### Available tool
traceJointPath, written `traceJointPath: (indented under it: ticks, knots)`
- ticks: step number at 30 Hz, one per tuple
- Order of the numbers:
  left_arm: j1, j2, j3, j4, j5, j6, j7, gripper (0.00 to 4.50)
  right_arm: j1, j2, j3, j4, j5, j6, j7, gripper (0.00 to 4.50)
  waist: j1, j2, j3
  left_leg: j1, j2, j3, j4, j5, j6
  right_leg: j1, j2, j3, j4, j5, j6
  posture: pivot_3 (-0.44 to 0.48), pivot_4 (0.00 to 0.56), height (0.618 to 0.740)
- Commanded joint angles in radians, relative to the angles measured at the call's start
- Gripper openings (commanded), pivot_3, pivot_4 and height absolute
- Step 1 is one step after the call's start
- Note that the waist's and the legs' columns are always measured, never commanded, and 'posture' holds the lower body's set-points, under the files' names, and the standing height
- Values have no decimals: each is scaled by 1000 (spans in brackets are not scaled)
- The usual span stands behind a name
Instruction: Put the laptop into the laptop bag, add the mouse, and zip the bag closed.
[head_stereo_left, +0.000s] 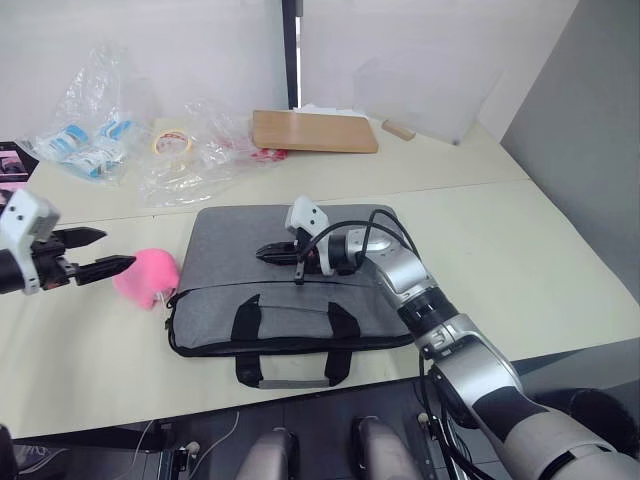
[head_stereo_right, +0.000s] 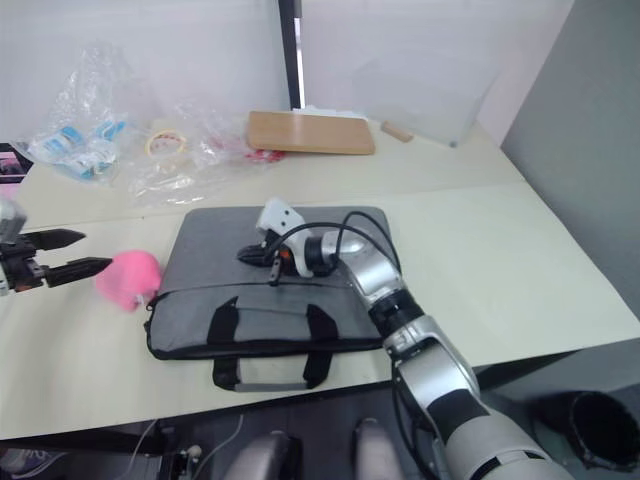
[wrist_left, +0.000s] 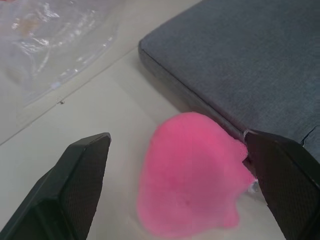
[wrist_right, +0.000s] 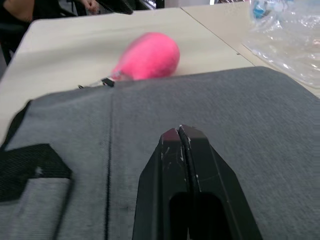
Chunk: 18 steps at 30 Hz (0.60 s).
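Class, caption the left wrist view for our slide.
Open left gripper frames a pink plush toy beside the grey laptop bag.

Head stereo pair looks forward and down over the table (head_stereo_left: 520, 250), both eyes sharing the laptop bag (head_stereo_left: 250, 250) at centre; each wrist camera sits close, facing the pink plush toy (wrist_left: 192, 172) and bag edge.

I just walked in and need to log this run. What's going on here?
A two-armed robot is working over a grey laptop bag lying flat on a table. Its right claw is shut and sits over the top of the bag. Its left claw is open, pointing at a pink plush toy that lies against the bag's left edge. Farther back are plastic bags, a tape roll and a wooden board.
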Motion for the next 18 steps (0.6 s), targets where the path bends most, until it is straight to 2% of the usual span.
traceJointPath:
  ticks: [1, 10, 17, 18]
  knots:
    - [-70, 8, -67, 70, 66, -68, -75, 4500, -5, 9, 25, 67, -66, -69, 19, 31, -1, 0, 0, 0, 0, 0, 0, 1, -2, 0, 0, -1, 0, 0, 0, 0, 150, 740]
    - [-192, -18, -196, 310, 218, -227, -146, 4500, 40, 5, 21, 85, -117, -48, 35, 31, -1, -1, -1, 7, 0, 1, 0, -3, 2, 4, -1, -2, 4, 0, 0, 0, 150, 740]
    - [-253, -44, -214, 395, 261, -309, -179, 4500, 54, 11, 16, 84, -140, -47, 31, 31, 3, -3, -2, 8, 0, 1, 3, -3, 3, 5, -1, -3, 5, 0, 0, 0, 150, 740]
    - [-256, -45, -214, 397, 261, -311, -189, 3957, 57, 12, 17, 84, -144, -49, 30, 0, 3, -3, -2, 8, 0, 1, 3, -3, 3, 5, -1, -3, 5, 0, 0, 0, 150, 740]
